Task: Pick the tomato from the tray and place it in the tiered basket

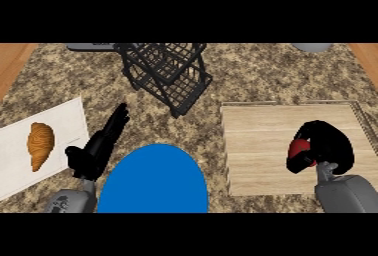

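At four o'clock, the right hand (328, 142) curls around the red tomato (299, 149) above the wooden tray (258, 145). The black tiered basket (168, 75) stands at twelve o'clock on the speckled surface (66, 80). At eight o'clock, the left hand (94, 150) rests with fingers straight.

One each: tomato (298, 148), croissant (40, 146), basket (168, 75), tray (266, 135), plate (153, 182)
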Available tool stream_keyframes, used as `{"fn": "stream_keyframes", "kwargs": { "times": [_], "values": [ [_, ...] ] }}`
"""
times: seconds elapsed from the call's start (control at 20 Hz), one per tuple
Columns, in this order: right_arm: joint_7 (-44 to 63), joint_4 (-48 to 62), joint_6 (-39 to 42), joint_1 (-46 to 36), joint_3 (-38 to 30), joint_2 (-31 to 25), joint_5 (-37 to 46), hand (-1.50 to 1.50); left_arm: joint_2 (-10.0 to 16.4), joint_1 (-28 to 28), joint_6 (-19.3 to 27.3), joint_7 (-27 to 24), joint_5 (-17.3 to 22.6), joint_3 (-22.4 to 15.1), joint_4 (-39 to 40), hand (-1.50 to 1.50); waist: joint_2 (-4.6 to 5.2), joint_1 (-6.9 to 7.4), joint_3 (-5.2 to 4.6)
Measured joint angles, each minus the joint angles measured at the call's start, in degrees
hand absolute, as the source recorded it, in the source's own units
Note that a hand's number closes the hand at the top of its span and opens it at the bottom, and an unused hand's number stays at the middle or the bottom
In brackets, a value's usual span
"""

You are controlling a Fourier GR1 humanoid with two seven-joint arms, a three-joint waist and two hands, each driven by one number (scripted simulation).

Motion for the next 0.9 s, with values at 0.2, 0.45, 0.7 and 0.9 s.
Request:
{"fn": "stream_keyframes", "kwargs": {
  "times": [0.2,0.45,0.7,0.9],
  "values": [
    [8.7,-10.0,-1.4,5.9,7.4,5.3,8.9,1.50,0.0,0.9,-0.1,-0.7,-0.2,0.1,0.1,0.00,-0.19,-0.37,-0.11],
    [11.6,-21.3,-3.2,10.6,12.4,10.2,17.6,1.50,0.6,0.5,-0.9,-0.6,0.3,0.9,0.2,0.00,-0.04,-0.41,0.08],
    [11.5,-29.7,-6.4,8.1,15.5,16.3,23.1,1.50,0.6,0.1,-1.4,-1.1,0.3,1.1,1.1,0.00,0.05,-0.12,0.13],
    [13.1,-32.4,-5.9,-0.1,17.3,18.1,26.9,1.50,0.1,0.3,-1.4,-1.5,-0.4,0.6,1.1,0.00,0.18,0.52,0.14]
  ]
}}
